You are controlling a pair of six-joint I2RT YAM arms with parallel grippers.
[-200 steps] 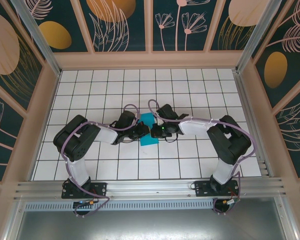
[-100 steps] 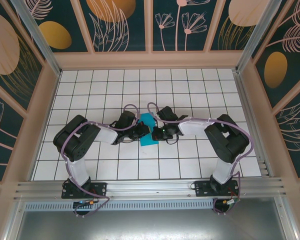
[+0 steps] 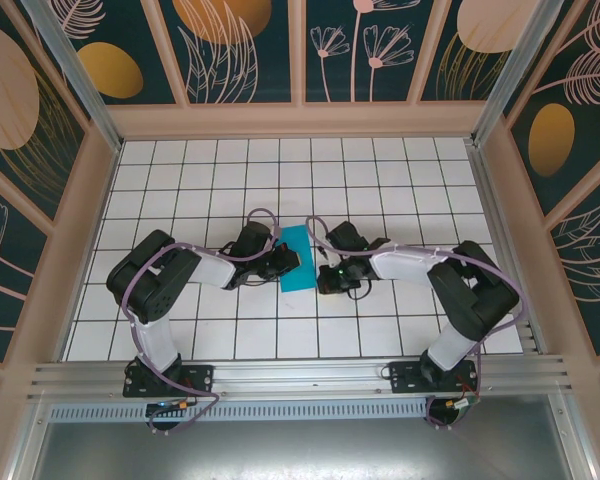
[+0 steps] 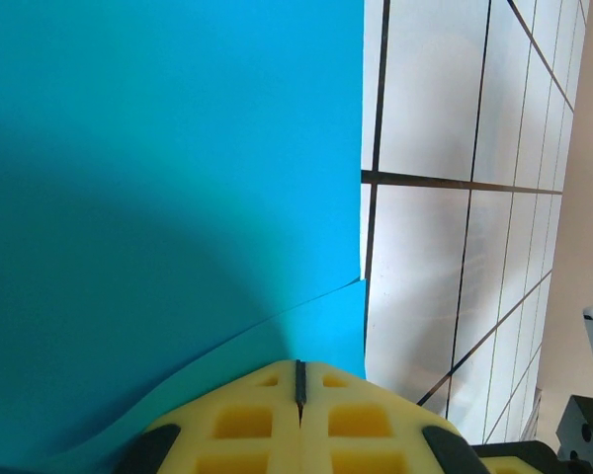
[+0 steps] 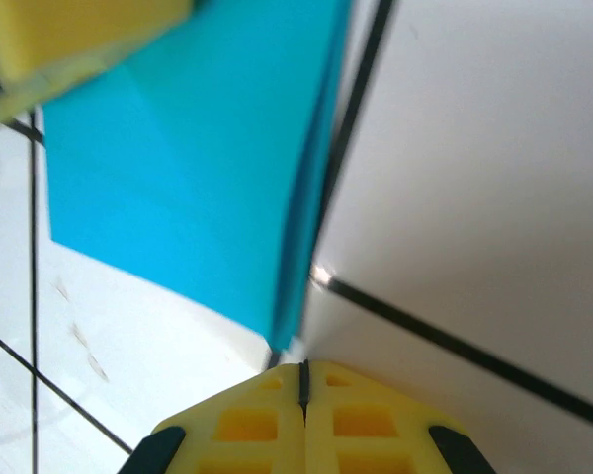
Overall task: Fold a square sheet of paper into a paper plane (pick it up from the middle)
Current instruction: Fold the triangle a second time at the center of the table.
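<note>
The square sheet of paper [image 3: 301,262] lies folded into a narrow teal oblong on the tiled floor between the two arms. My left gripper [image 3: 286,262] is shut, its yellow tips [image 4: 298,380] resting on the paper's left side, where one layer [image 4: 168,178] overlaps another. My right gripper [image 3: 323,277] is shut with nothing in it. It sits just off the paper's near right edge [image 5: 295,247], which stands slightly raised ahead of the tips [image 5: 303,373]. A left finger [image 5: 69,35] shows at the top left of the right wrist view. The paper plane is so far only the folded sheet.
White tiles with dark grid lines [image 3: 280,170] stretch to patterned walls on three sides. An aluminium rail [image 3: 300,375] runs across the near edge, where both arm bases are bolted. Purple cables loop over both forearms.
The right gripper has drawn back off the paper to the right and nearer, uncovering more of the teal sheet. The left gripper has stayed put.
</note>
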